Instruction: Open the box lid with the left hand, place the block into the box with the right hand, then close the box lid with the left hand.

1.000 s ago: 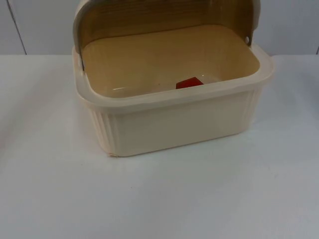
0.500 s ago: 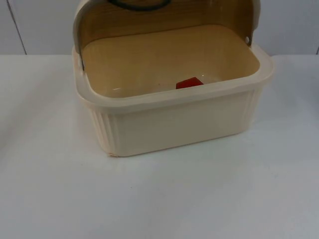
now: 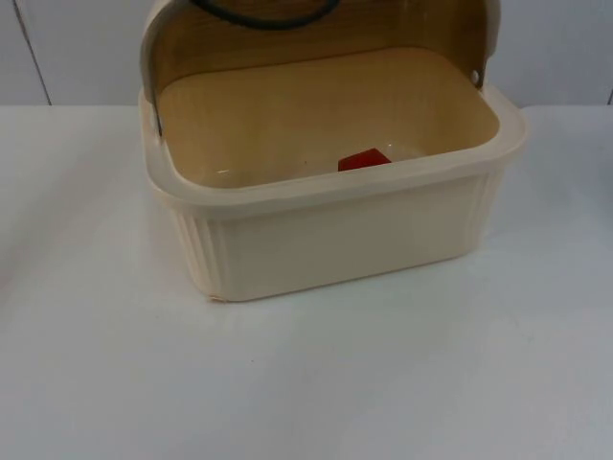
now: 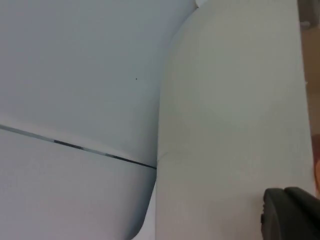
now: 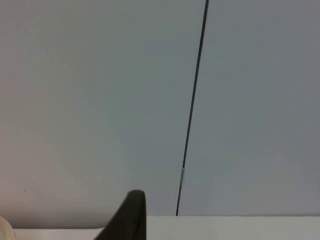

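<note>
Dark loop lower now in front of open lid (image 3: 316, 34), block (image 3: 364, 159) in box (image 3: 335, 225)

cream ribbed plastic box (image 3: 335, 240): glossy, fluted walls
raised lid (image 3: 316, 38): wood-grain look inside
red block (image 3: 364, 159): smooth, shiny
white table top (image 3: 306, 383): smooth, matt

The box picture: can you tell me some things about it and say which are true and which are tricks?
1. The box lid is open. True.
2. The red block lies on the table beside the box. False: it lies inside the box.
3. The box is blue. False: it is cream.
4. The box stands on a white table. True.
5. The box's outer wall has ribs. True.
</note>
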